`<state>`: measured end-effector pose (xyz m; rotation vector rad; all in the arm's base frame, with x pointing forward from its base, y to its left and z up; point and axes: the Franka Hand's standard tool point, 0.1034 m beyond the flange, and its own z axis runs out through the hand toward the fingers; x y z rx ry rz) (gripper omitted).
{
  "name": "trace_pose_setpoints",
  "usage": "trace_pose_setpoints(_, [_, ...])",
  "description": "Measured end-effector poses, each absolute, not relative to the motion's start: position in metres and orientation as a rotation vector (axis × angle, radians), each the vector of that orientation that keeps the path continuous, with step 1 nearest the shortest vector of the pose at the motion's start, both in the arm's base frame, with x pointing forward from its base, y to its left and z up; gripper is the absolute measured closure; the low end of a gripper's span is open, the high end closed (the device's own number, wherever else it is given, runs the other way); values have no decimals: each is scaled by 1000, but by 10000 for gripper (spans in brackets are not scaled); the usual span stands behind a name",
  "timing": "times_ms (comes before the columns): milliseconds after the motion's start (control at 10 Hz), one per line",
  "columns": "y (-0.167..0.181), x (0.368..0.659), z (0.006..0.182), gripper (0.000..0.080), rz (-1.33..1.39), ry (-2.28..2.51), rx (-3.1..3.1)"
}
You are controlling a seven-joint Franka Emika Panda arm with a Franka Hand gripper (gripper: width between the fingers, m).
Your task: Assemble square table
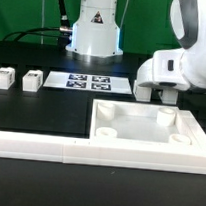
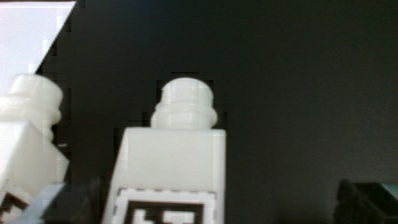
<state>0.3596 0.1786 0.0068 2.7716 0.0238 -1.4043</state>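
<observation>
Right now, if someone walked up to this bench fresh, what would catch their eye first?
The large white square tabletop with round corner sockets fills the foreground toward the exterior view's right, and the open gripper hovers at its far edge. The wrist view shows a tagged leg close up on the black table, with a second leg beside it.

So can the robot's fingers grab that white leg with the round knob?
Probably yes: the fingers are open on either side of the leg, nothing covers it. A second leg stands close beside it, though.
</observation>
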Motion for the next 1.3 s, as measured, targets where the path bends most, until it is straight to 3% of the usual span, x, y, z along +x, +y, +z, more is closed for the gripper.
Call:
trace_pose_setpoints(100, [179, 359, 7, 266, -1405, 24, 2771])
trace_pose_setpoints(200, [179, 359, 7, 266, -1405, 24, 2771])
trace_pose_setpoints(300, [179, 359, 7, 453, -1405, 24, 2771])
trace_pose_setpoints(400, [179, 359, 7, 515, -1405, 24, 2771])
trace_pose_setpoints(1000, [177, 362, 10, 515, -1405, 38, 2775])
trace_pose_setpoints(1300, [154, 396, 92, 514, -1378, 138, 2825])
